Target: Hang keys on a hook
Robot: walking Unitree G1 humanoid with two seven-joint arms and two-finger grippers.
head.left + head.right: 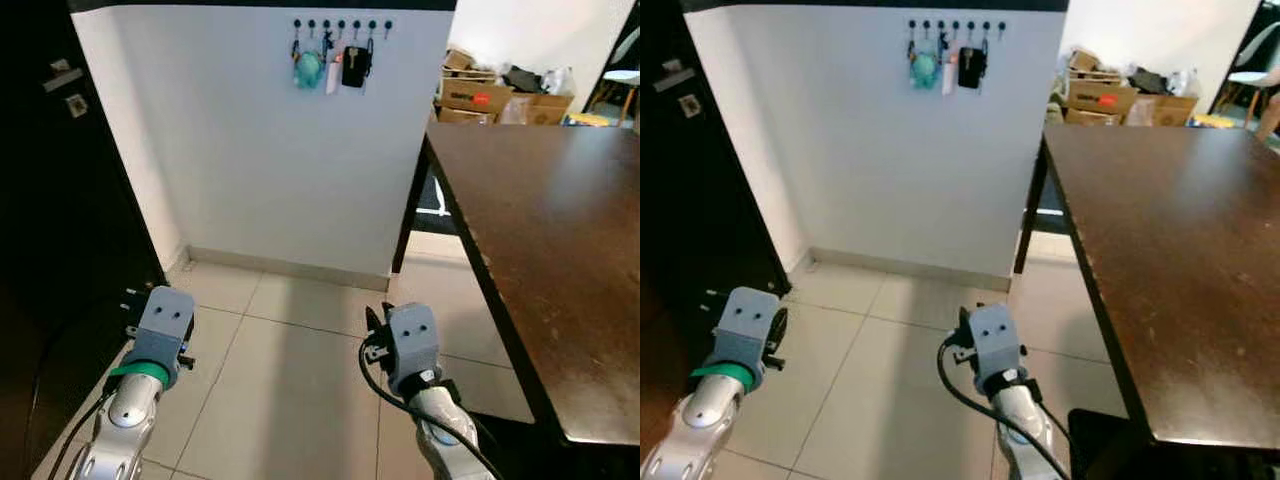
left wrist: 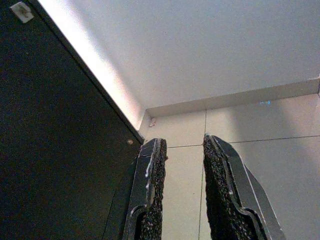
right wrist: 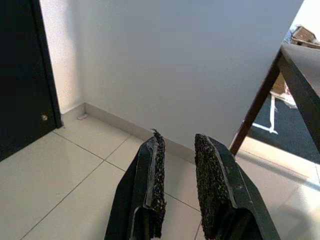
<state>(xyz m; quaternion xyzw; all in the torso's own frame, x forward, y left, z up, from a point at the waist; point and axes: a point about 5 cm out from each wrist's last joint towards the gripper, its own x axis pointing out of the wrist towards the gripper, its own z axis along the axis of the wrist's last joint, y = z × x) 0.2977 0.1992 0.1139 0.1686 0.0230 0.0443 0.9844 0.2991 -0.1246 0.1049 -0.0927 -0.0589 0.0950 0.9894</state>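
- A row of black hooks (image 1: 340,24) is running along the top of the white wall (image 1: 260,150), and everything below is placed against that wall.
- Three things are hanging from the hooks: a teal keychain figure (image 1: 309,68) towards the door side, a white tag (image 1: 332,76) just beside it, and a black key fob (image 1: 354,66) next to the tag on the table side.
- The teal figure, tag and fob are sitting close together, high on the wall and well apart from both grippers.
- The left gripper (image 2: 182,165) is hanging low over the floor tiles (image 1: 290,390), near the corner where the wall is meeting the black door (image 1: 60,200).
- Its two black fingers (image 2: 150,200) are standing a narrow gap apart, with nothing between them.
- The right gripper (image 3: 177,160) is hovering low in front of the wall, between the wall's foot and the dark wooden table (image 1: 560,220).
- Its fingers (image 3: 210,190) are also parted by a narrow gap and are gripping nothing.
- A pale skirting strip (image 1: 290,268) is lining the wall's foot, above both grippers in the head views.
- The table is standing just beside the wall's end, its dark leg (image 3: 255,107) showing in the right wrist view.
- Cardboard boxes (image 1: 480,95) are piling up beyond the wall's end, behind the table.
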